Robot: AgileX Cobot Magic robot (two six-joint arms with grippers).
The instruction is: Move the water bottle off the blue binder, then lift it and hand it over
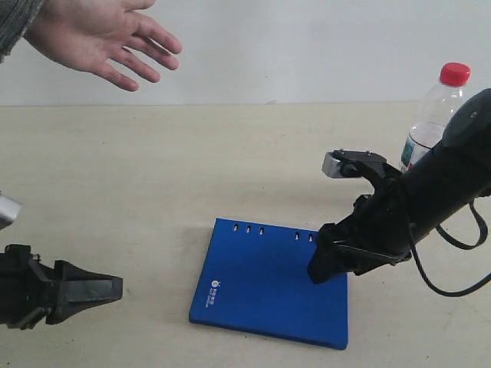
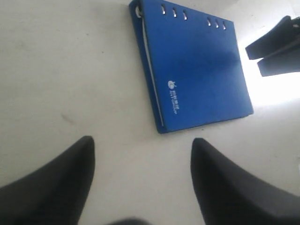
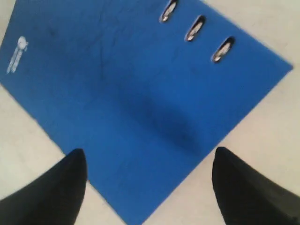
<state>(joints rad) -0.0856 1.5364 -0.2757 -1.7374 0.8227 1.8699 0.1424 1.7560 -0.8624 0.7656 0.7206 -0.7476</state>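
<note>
The blue binder lies flat on the table with nothing on it. Its white logo faces the left gripper, and the rivet holes line its far edge. The water bottle stands upright at the back right, off the binder; my right arm hides its lower part. My right gripper hangs open over the binder's right side, and the right wrist view shows its open fingers over a corner of the binder. My left gripper is open and empty near the table's front left, a short way from the binder.
A person's open hand is held with its palm toward the camera above the table's far left. The beige table ends at a white wall behind. The right arm's black cable loops down at the right edge.
</note>
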